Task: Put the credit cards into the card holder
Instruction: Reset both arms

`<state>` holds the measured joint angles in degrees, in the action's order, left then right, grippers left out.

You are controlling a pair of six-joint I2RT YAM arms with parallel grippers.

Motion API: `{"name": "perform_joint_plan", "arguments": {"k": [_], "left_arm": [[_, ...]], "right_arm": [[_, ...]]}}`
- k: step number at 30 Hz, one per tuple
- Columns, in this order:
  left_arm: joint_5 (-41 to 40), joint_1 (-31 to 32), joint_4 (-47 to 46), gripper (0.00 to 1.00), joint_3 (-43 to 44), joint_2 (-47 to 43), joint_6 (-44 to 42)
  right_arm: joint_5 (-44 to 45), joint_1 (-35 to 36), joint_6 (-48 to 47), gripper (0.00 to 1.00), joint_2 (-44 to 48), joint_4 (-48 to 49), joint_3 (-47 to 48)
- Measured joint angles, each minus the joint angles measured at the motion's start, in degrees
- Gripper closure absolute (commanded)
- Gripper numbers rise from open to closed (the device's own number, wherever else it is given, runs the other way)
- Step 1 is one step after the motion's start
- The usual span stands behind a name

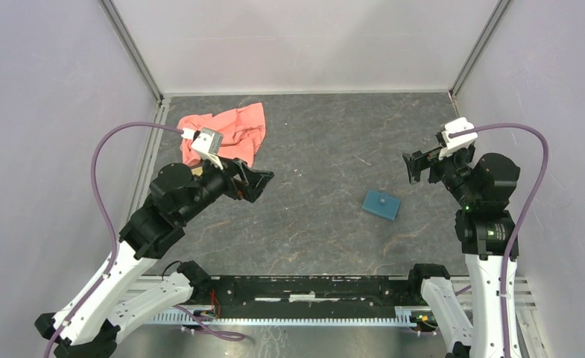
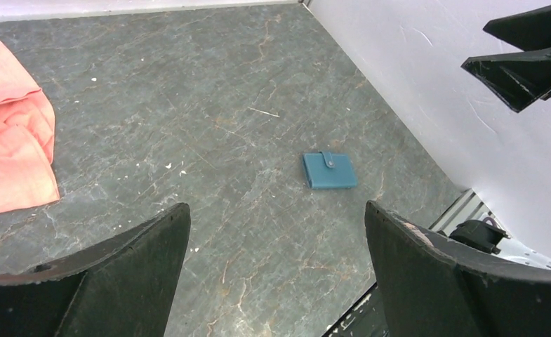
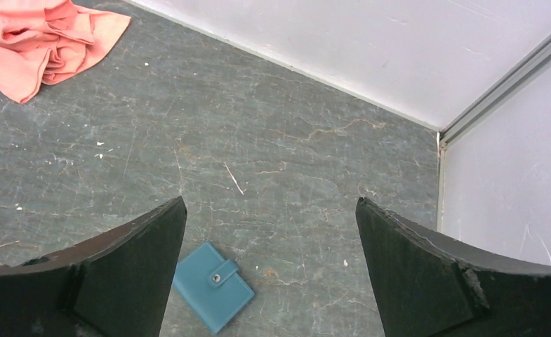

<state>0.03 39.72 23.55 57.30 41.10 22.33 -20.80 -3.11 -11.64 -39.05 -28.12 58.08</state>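
Grey marbled tabletop (image 1: 311, 239) enclosed by pale walls (image 1: 304, 37).

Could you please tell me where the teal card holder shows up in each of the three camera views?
Top external: the card holder lies closed on the table, right of centre.
Left wrist: the card holder is just right of centre.
Right wrist: the card holder is near the bottom edge, left of centre.
Shared landmark: the pink cloth, on the left side in all three views.

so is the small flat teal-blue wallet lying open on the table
No, the small flat teal-blue wallet lies closed on the dark stone-look table, its snap tab folded over the front.
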Motion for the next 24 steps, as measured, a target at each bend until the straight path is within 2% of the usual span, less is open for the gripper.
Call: {"name": "perform_joint_plan", "arguments": {"k": [24], "left_arm": [[0.5, 0.0, 0.87, 0.0, -6.43, -6.88, 0.76]], "right_arm": [[-3.17, -1.53, 0.92, 0.02, 2.99, -0.26, 0.92]]}}
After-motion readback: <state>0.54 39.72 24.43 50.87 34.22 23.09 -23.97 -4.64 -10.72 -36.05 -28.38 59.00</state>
